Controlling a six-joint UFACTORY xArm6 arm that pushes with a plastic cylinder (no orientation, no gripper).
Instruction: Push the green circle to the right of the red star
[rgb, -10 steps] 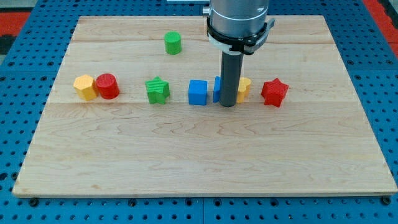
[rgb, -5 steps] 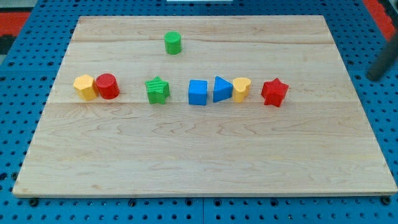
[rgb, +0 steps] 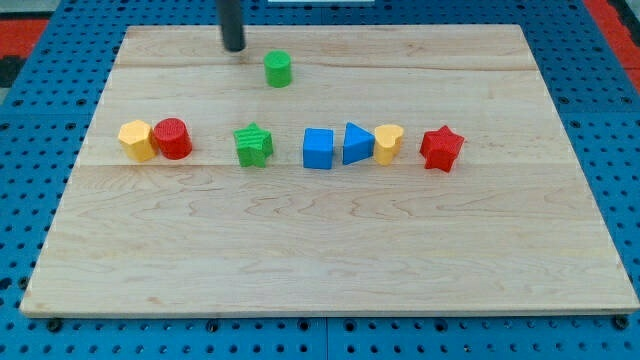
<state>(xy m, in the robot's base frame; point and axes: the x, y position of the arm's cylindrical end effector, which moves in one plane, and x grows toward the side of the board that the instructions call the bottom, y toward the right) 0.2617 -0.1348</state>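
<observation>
The green circle (rgb: 278, 69) stands near the view's top, left of centre on the wooden board (rgb: 330, 250). The red star (rgb: 441, 148) sits at the right end of the middle row. My tip (rgb: 233, 47) is at the view's top, just up and to the left of the green circle, a small gap apart from it. Only the lower part of the dark rod shows.
A row crosses the middle: yellow hexagon (rgb: 136, 140), red circle (rgb: 172, 138), green star (rgb: 253, 145), blue cube (rgb: 318, 148), blue triangle (rgb: 356, 143), yellow heart (rgb: 388, 143). The yellow heart lies just left of the red star.
The rod stood in the middle row by the blue triangle, swung off to the view's right edge, and now stands at the top left of the green circle. No block has moved.
</observation>
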